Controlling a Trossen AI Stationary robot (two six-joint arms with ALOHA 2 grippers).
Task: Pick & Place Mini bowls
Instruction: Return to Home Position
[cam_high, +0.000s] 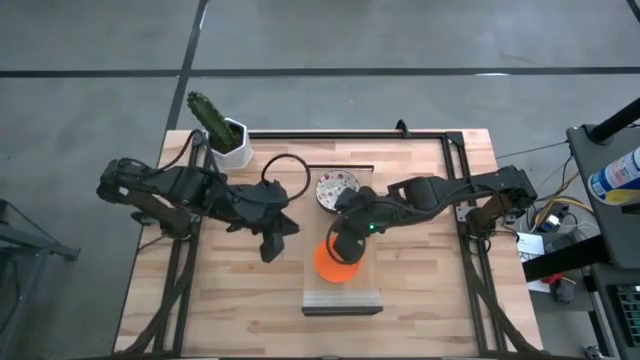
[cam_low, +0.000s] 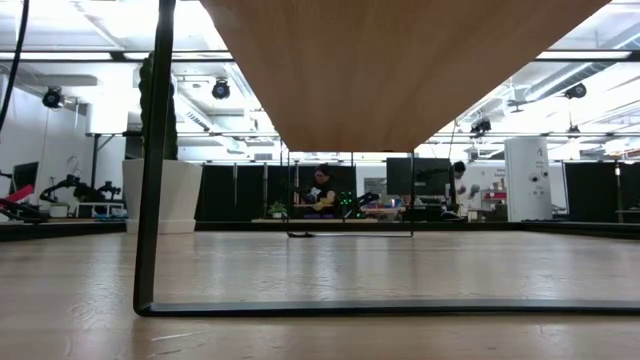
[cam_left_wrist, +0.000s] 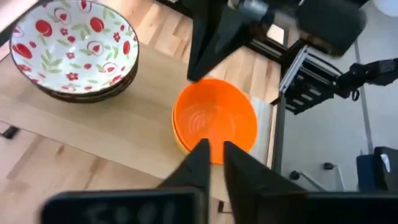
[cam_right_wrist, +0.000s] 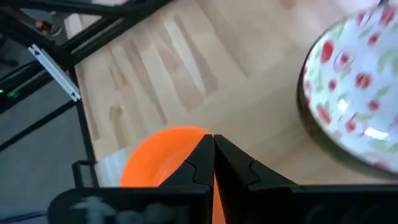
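The orange mini bowl (cam_high: 333, 263) sits near the table's middle, on a low wooden stand. A yellow edge (cam_left_wrist: 179, 144) shows under it in the left wrist view. A stack of white bowls with a red pattern (cam_high: 337, 190) stands just beyond it. My right gripper (cam_high: 345, 250) is over the orange bowl and shut on it. My left gripper (cam_high: 270, 246) hangs to the bowl's left, its fingers a narrow gap apart (cam_left_wrist: 212, 155), touching nothing. The red bowl is out of view. My right gripper pinches the orange bowl's rim (cam_right_wrist: 186, 138) between its two fingers, on the side toward the white stack. The fingers (cam_left_wrist: 208, 59) come down on it from above, slanting in from the table's right. Whether the bowl is lifted clear, I cannot tell.
A white square pot with a cactus (cam_high: 228, 135) stands at the far left corner. A black cable loop (cam_high: 285, 175) lies beside the white stack. A black frame (cam_high: 455, 150) borders the table. The low view looks under a wooden board (cam_low: 400, 70); people show in the room beyond.
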